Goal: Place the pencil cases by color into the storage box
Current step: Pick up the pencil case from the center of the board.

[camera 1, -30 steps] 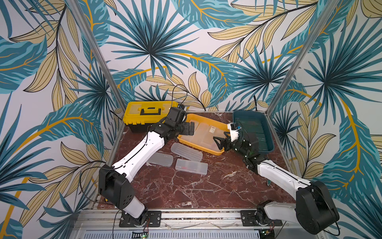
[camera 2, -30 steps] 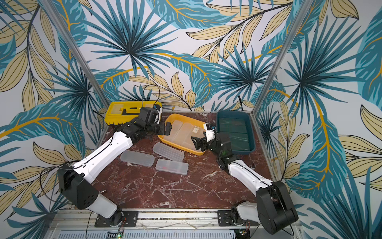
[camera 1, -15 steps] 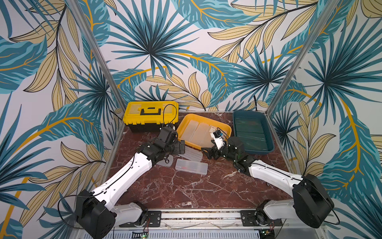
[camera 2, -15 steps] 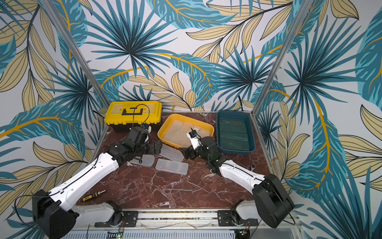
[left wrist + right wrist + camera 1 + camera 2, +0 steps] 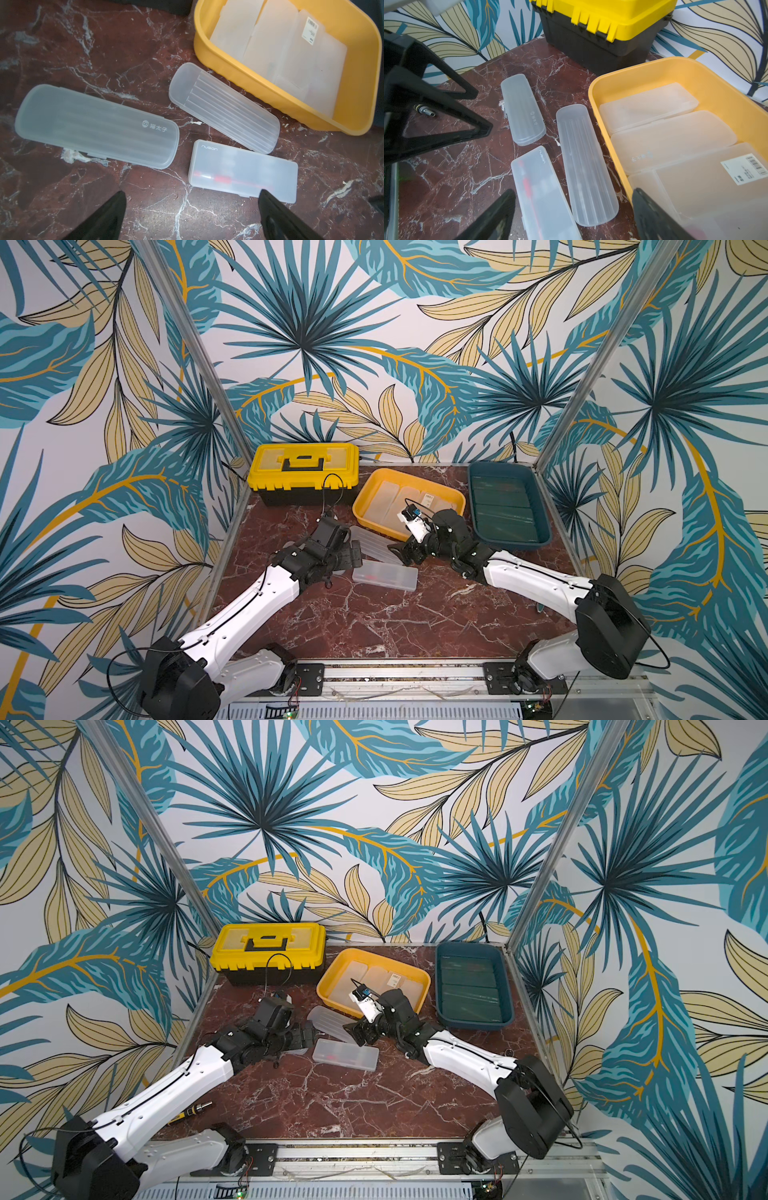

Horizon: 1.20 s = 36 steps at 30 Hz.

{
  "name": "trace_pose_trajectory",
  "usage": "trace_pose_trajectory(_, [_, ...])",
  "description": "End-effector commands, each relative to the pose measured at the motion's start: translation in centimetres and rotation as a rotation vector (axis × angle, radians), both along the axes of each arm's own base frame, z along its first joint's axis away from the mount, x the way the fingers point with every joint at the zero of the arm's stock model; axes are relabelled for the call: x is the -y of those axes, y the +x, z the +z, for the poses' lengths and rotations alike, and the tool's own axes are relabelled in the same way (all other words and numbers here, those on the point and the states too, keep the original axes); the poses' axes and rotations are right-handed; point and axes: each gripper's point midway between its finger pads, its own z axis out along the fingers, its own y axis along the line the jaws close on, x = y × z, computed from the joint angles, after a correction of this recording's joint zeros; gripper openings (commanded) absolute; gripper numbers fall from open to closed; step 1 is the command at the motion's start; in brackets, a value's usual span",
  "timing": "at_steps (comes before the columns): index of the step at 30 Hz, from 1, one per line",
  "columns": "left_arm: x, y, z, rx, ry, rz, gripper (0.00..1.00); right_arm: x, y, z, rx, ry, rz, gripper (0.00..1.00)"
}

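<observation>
While frosted translucent plastic pencil cases lie beside the yellow plastic tray, left gripper and right gripper gape wide, empty.

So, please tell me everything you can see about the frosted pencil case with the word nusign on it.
The nusign case is a flat, rectangular box of frosted translucent plastic with slightly rounded corners, closed, with something red showing through. It lies flat on the marble table near the yellow tray, close beside a ribbed case; contact between them is unclear.
</observation>
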Motion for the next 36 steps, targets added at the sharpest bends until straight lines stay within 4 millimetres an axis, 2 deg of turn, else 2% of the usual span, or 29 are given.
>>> trace_pose_trajectory(1, [-1.7,-0.9,-1.4,-0.041,-0.053,0.117,1.0,-1.2,-0.5,-1.5,0.008,-0.032,0.032,0.87])
trace_pose_trajectory(5, [-3.6,-1.4,-2.3,-0.071,-0.122,0.272,0.99,-1.6,-0.1,-1.5,0.049,-0.012,0.006,0.87])
trace_pose_trajectory(9, [-5.6,-2.1,-2.8,-0.113,-0.151,0.503,1.0,-1.3,-0.1,-1.7,0.076,0.033,-0.018,0.87])
trace_pose_trajectory(13, [-6.5,-2.5,-3.4,-0.171,-0.188,0.729,1.0,-1.0,0.4,-2.1,0.107,0.062,-0.053,0.87])
trace_pose_trajectory(22, [-7.0,-0.3,-5.1,-0.308,-0.154,1.006,1.0,-1.0,0.6,-3.3,0.172,0.002,-0.02,0.87])
trace_pose_trajectory(29, [-8.1,1.1,-5.6,-0.287,-0.183,1.174,1.0,-1.4,0.3,-3.7,0.184,-0.011,0.017,0.87])
trace_pose_trajectory(36, [-9.5,2.8,-5.6,-0.269,-0.187,1.249,1.0,-1.4,-0.4,-3.6,0.189,-0.003,0.047,0.87])
